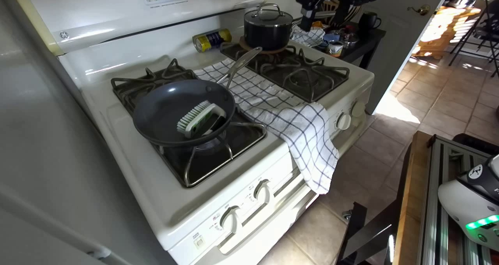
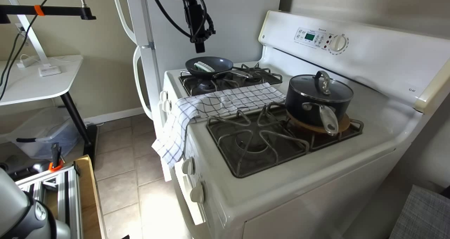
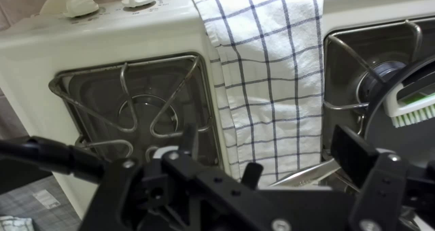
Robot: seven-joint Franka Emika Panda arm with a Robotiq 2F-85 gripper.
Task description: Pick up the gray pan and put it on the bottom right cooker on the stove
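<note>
At the wrist view's right edge, the dark-gray frying pan (image 3: 401, 139) lies right of the Robotiq gripper (image 3: 270, 144), spread wide and empty; the pan's metal handle (image 3: 307, 175) slants toward lower centre, appearing between the fingers (image 3: 353, 156).

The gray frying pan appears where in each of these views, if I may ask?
In an exterior view: the gray frying pan is left of center.
In an exterior view: the pan is above center, slightly left.
In the wrist view: the pan is cut off at the right edge.
Shared landmark: the checked dish towel beside the pan.
</note>
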